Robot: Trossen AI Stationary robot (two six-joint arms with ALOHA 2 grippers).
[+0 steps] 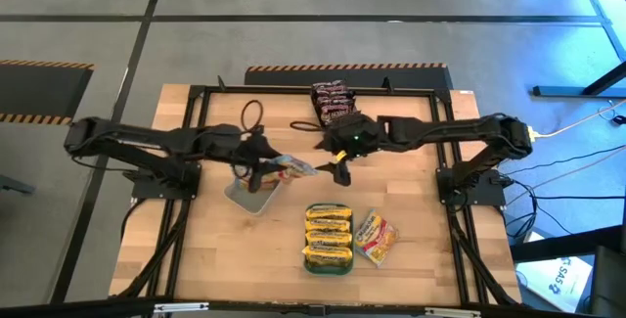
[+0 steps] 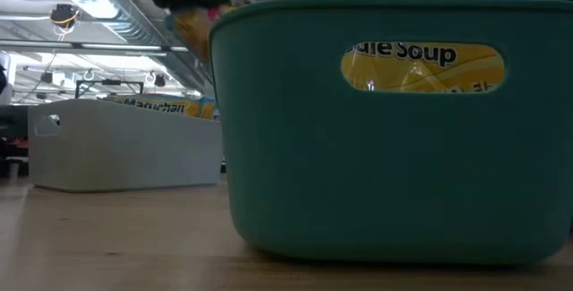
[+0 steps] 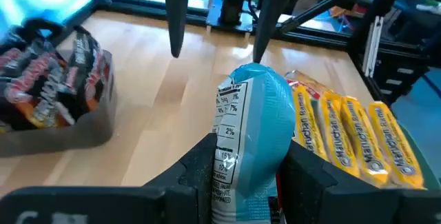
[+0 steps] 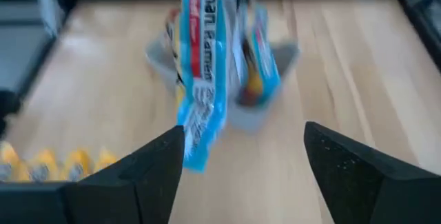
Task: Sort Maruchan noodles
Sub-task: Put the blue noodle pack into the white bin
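Observation:
My left gripper [image 1: 266, 169] [image 3: 248, 165] is shut on a light blue Maruchan packet [image 1: 293, 167] [image 3: 256, 124], above the right rim of a grey tray [image 1: 252, 195]. My right gripper [image 1: 338, 169] [image 4: 244, 134] is open and faces that packet [image 4: 201, 79] from the table's right, just short of its free end. Several yellow packets [image 1: 329, 236] stand on edge in a teal tray [image 1: 309, 257]. One yellow-red packet [image 1: 375, 237] lies flat on the table beside it. Dark maroon packets [image 1: 331, 103] sit in a tray at the far edge. My left gripper pinches the blue packet between its two fingers at its left end [image 3: 231, 172], coming roughly level from the table's left. The packet stands on edge in the hold, lifted clear, and its free end [image 1: 311, 169] sticks out toward the right gripper.
The low view is filled by the teal tray's wall [image 2: 376, 166], with a yellow packet [image 2: 421, 65] showing through its handle slot, and the grey tray [image 2: 116, 143] to its left. Bare wood lies along the near edge and at the table's right.

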